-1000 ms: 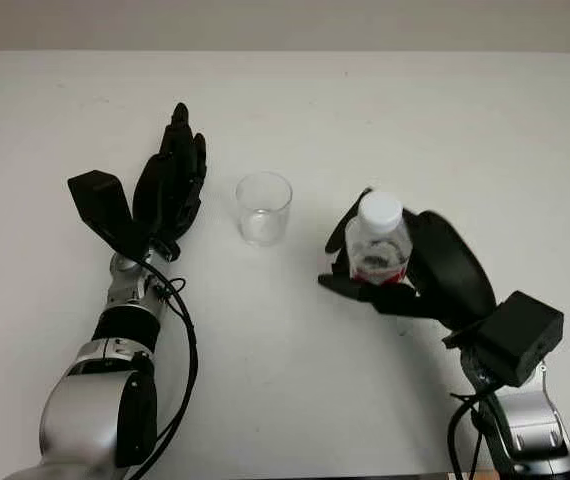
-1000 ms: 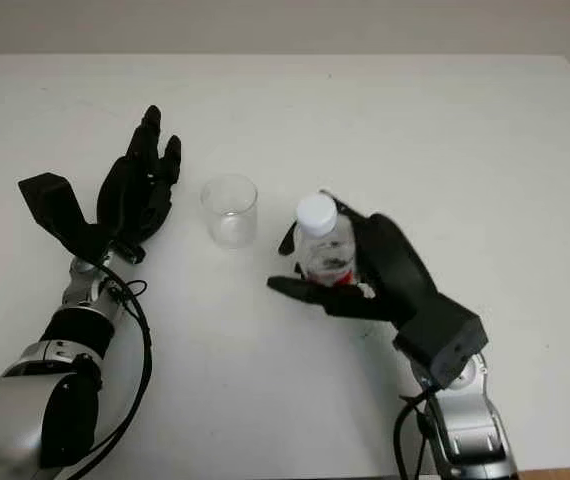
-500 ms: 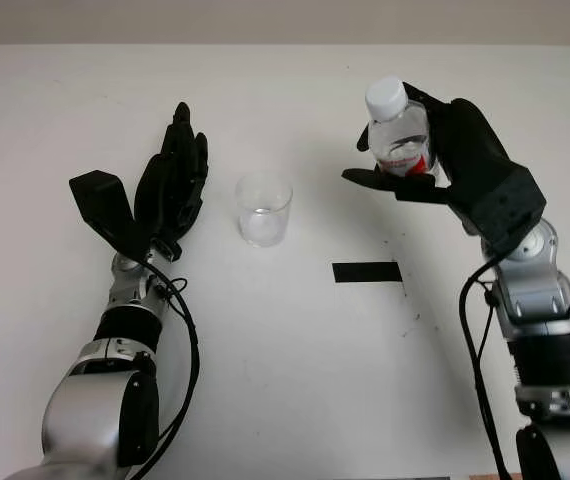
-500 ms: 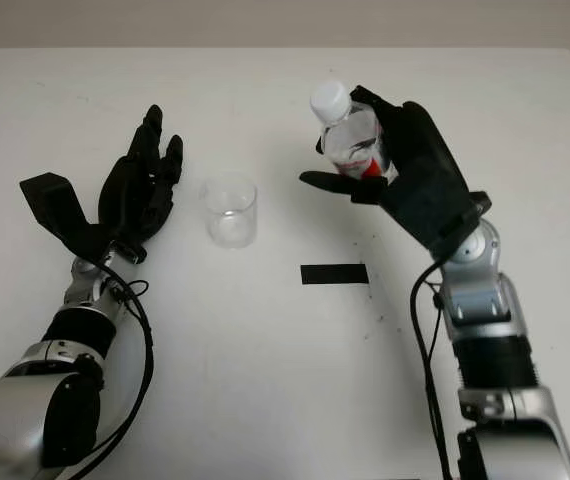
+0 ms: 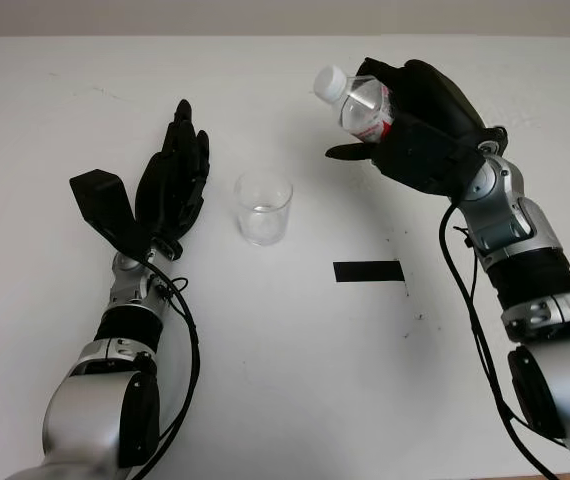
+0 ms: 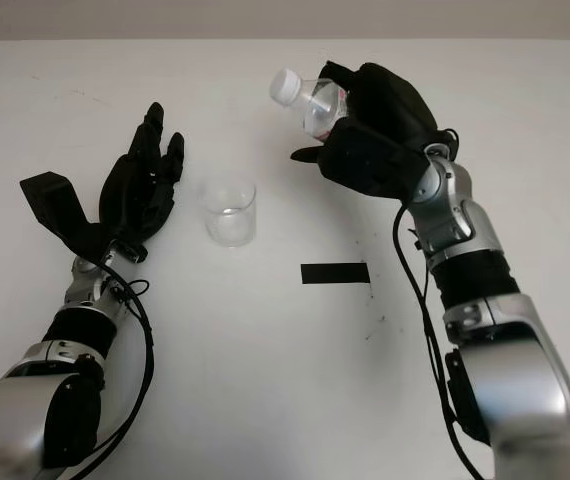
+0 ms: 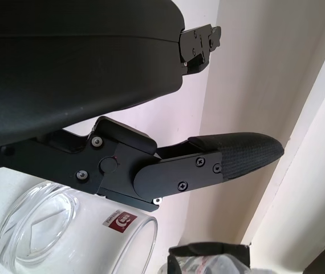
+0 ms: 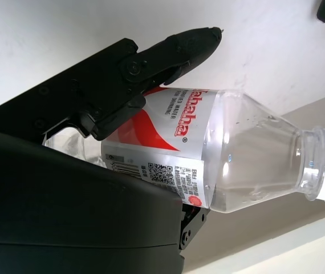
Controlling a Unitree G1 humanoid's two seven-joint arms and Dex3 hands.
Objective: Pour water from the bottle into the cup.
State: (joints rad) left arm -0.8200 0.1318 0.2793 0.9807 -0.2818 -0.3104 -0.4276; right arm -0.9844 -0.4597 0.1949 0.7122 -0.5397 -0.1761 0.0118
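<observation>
Bottle, tilted, clamped in right hand above table, well apart from cup; left hand open beside it.

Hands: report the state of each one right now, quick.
Left hand: open, holding nothing, beside the cup on the table.
Right hand: shut on the bottle, held in the air, tilted with its capped end toward the cup.

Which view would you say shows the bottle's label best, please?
The right wrist view: the red-and-white label lies close up, with readable print, in the right hand. Both eye views show a red patch on the bottle; the left wrist view shows a crinkled corner.
</observation>
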